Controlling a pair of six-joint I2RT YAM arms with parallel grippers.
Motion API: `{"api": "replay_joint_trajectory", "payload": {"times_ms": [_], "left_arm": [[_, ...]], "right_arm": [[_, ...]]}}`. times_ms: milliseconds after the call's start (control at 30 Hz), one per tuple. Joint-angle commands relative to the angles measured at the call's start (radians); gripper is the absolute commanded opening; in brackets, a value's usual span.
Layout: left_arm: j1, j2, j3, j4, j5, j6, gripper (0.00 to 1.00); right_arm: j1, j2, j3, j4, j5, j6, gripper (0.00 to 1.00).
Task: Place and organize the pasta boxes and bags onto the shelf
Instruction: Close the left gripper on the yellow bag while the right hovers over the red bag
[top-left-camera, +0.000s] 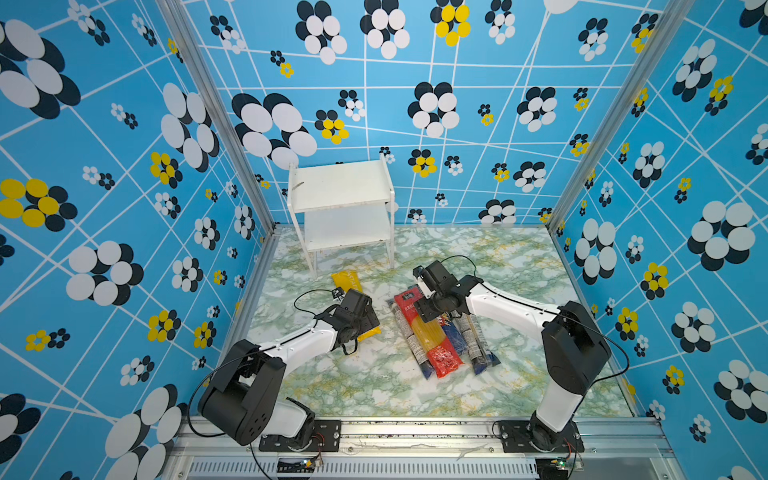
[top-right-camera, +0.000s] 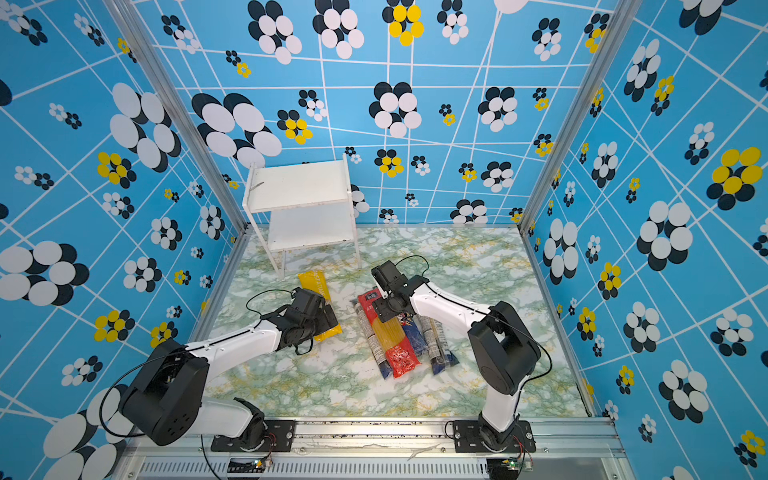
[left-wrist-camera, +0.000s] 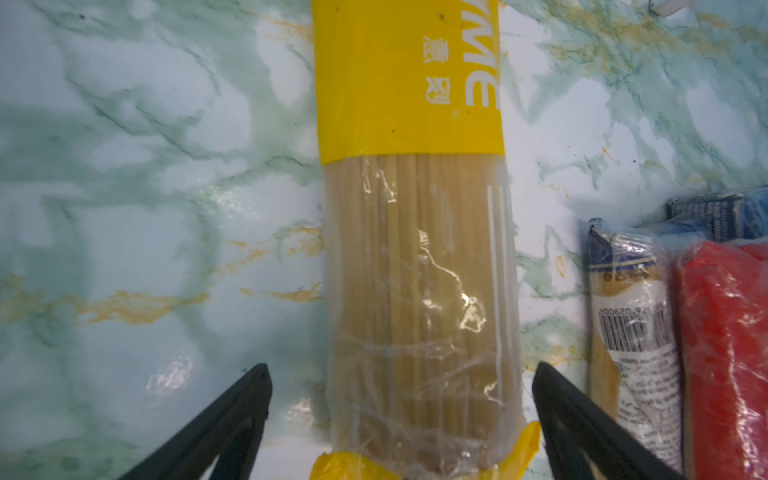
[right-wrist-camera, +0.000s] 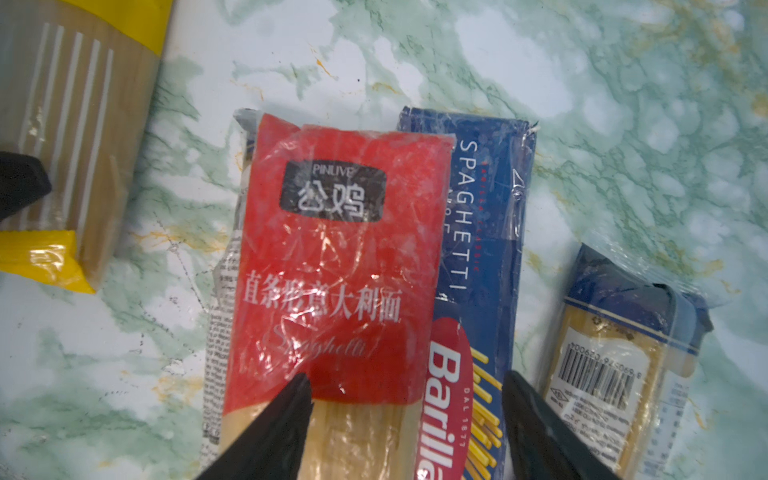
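Observation:
The yellow bag (top-left-camera: 345, 280) (left-wrist-camera: 411, 249) lies alone on the marble floor in front of the white shelf (top-left-camera: 340, 187) (top-right-camera: 299, 183), whose two boards are bare. My left gripper (left-wrist-camera: 401, 374) is open, one finger on each side of that bag near its end. To the right, the red bag (top-left-camera: 442, 359) (right-wrist-camera: 340, 257) lies on top of a cluster with the dark blue Barilla box (top-left-camera: 451, 332) (right-wrist-camera: 486, 208) and two slim text-covered bags (top-left-camera: 411, 345) (top-left-camera: 478, 345). My right gripper (right-wrist-camera: 406, 380) is open over them, one finger above the red bag, the other past the box's far edge.
Patterned blue walls close in the left, back and right. A metal rail (top-left-camera: 415, 428) carrying both arm bases runs along the front edge. Marble floor (top-left-camera: 519, 270) stretches to the right of the shelf and in front of the packs.

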Motion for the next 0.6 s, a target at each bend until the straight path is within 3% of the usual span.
{"api": "replay_joint_trajectory", "payload": {"times_ms": [0, 567], "left_arm": [[-0.015, 0.036, 0.043, -0.015, -0.056, -0.004, 0.99], [-0.06, 0.178, 0.112, -0.086, -0.139, -0.016, 0.99]], "right_arm": [[-0.006, -0.018, -0.017, 0.007, 0.012, 0.01, 0.75], [-0.009, -0.039, -0.048, 0.027, 0.021, 0.028, 0.75]]}}
